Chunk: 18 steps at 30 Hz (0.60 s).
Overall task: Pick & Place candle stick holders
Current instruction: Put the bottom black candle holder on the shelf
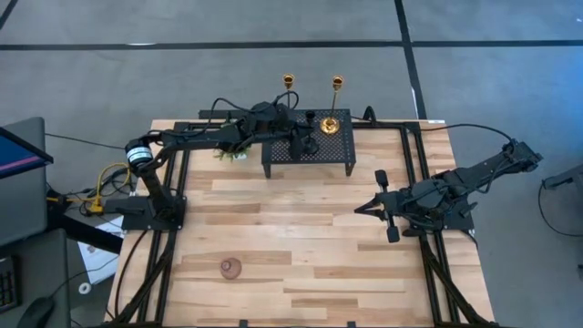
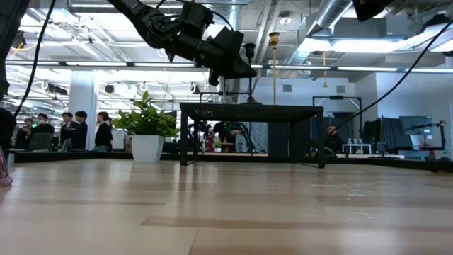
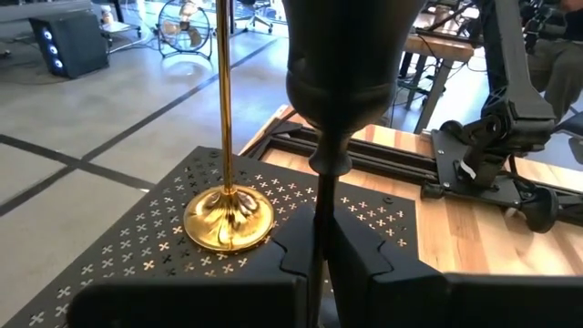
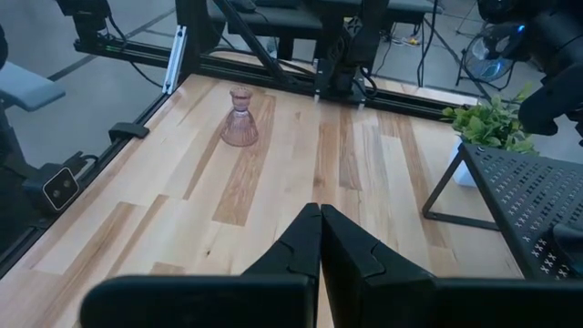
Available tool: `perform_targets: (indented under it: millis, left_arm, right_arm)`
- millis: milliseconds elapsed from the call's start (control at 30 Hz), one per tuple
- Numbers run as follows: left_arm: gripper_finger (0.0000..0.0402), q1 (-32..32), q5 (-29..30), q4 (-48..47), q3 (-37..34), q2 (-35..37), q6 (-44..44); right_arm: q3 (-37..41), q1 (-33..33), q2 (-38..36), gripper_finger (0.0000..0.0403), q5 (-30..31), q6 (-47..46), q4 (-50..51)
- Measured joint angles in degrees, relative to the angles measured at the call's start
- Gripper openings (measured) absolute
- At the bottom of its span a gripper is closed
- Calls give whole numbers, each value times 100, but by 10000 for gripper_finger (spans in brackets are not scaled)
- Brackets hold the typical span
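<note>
My left fingers (image 3: 273,273) were pinched tight on the thin stem of the black candle holder (image 3: 342,82) at frame centre above the mesh stand (image 3: 137,237), which seemed light, stiff and top-heavy, so midway up the stem looked right; my right gripper (image 4: 319,239) rested closed.

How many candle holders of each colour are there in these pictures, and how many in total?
gold candle holders: 2
black candle holder: 1
pink candle holder: 1
Total: 4
</note>
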<state>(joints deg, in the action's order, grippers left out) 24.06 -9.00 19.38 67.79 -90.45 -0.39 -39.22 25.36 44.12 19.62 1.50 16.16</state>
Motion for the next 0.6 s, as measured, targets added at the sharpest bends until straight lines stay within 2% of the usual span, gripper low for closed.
perform_targets:
  millis: [267,467,600]
  left_arm:
    - [20,-1,0,11,-2,-2,-15]
    - [61,-22,3,33,-13,-13,-139]
    - [85,-20,312,49,-13,-13,-139]
  right_arm:
    - [0,0,1,0,0,0,11]
    - [0,0,0,0,2,0,11]
    - [0,0,1,0,1,-2,11]
